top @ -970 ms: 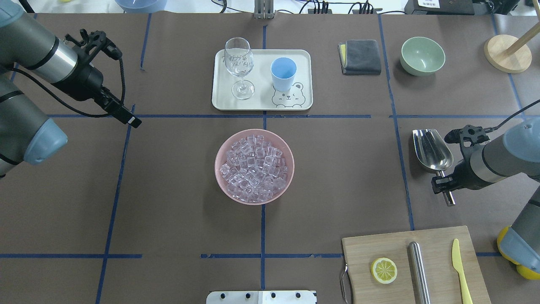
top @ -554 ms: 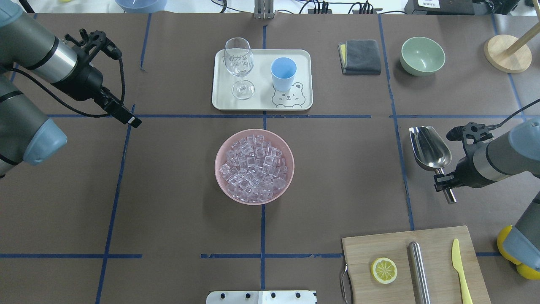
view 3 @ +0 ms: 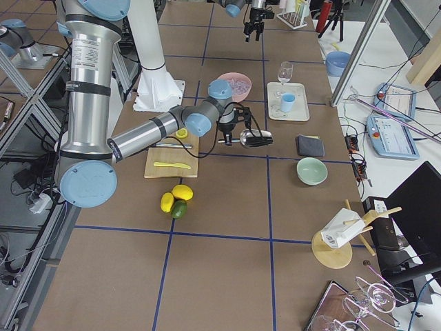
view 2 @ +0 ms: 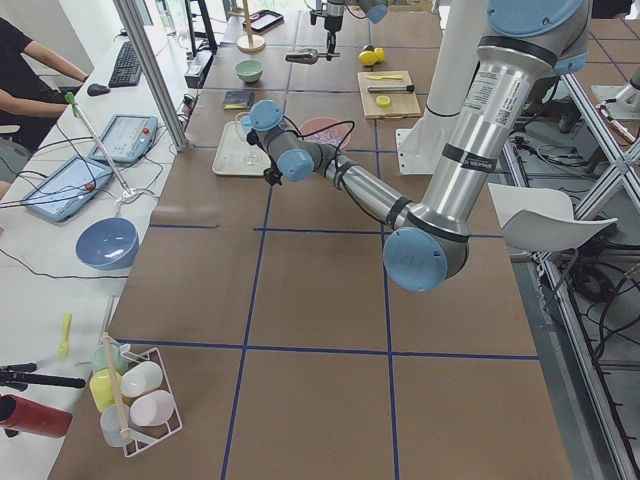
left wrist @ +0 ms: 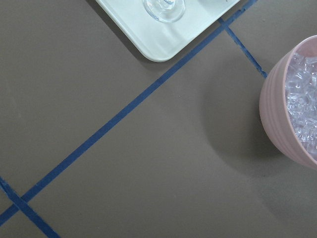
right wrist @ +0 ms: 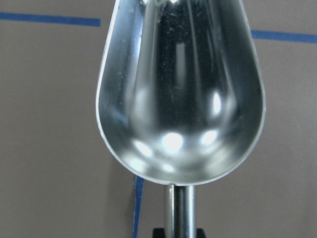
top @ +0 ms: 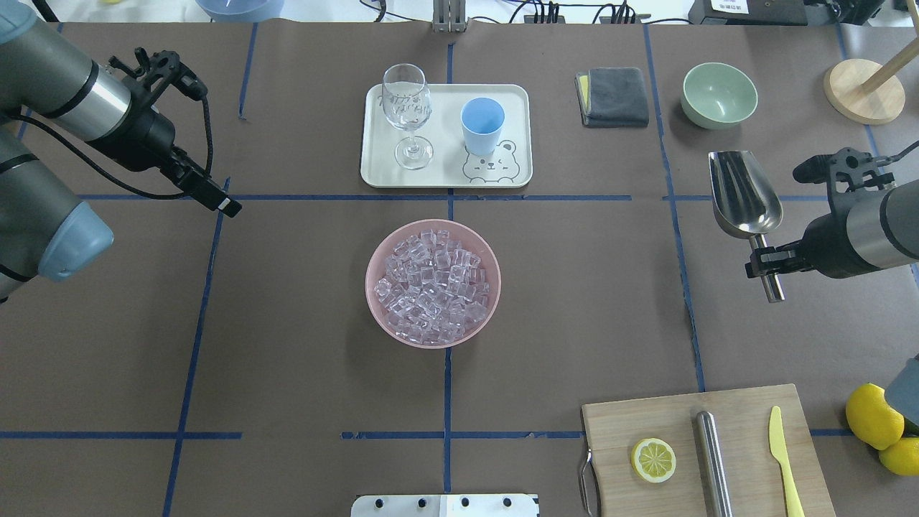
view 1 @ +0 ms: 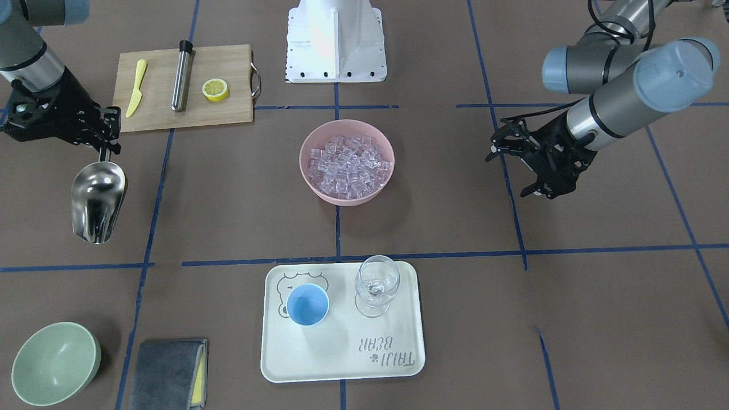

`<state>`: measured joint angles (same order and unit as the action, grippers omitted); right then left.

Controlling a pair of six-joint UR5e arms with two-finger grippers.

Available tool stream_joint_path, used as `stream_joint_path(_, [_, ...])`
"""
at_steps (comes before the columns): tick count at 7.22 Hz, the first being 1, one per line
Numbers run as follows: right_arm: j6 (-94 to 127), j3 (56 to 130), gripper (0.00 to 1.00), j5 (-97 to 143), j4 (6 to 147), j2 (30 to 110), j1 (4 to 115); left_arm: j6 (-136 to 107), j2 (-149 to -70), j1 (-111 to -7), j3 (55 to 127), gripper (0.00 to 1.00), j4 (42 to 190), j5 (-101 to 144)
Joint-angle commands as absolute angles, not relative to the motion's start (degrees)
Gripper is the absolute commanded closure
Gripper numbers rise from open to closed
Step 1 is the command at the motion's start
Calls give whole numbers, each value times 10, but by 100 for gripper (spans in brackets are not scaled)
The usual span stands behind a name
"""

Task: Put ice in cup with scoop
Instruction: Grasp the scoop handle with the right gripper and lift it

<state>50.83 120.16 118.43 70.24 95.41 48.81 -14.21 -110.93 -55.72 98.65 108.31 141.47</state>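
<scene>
The right gripper [top: 765, 260] is closing its two fingers narrowly on the thin rod handle of the shiny stainless-steel scoop [top: 744, 195], and it is holding this scoop lifted over the brown paper-covered table [top: 287, 323] at the robot's right side, well apart from the other things of the task. The deep trough of the scoop is facing up and pointing away from the robot, and in the right wrist view it is showing only bare, glossy metal. The small clear ice cubes [top: 431, 283] are lying heaped in the round pink bowl [top: 369, 287] at the middle of the table. The small light-blue plastic cup [top: 482, 122] is standing upright on the cream rectangular tray [top: 445, 176] beyond the bowl, just beside a clear stemmed wine glass [top: 407, 108]. The left gripper [view 1: 515, 169] is hovering over the table at the robot's left side, with its jaws spread wide and gripping nothing
</scene>
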Motion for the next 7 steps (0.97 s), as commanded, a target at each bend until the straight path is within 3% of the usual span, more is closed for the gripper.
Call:
stream_joint_path(1, [498, 1210, 100, 1178, 735, 920, 491, -142, -1111, -556, 989, 0, 1084, 1415])
stream_joint_path(3, [377, 1209, 100, 1173, 800, 904, 497, -140, -1111, -552, 986, 0, 1084, 1414])
stream_joint_path(5, [326, 1209, 100, 1149, 962, 793, 492, -140, -1113, -549, 986, 0, 1084, 1415])
stream_joint_path(7, [261, 1203, 100, 1088, 1040, 736, 468, -139, -1116, -548, 980, 0, 1084, 1415])
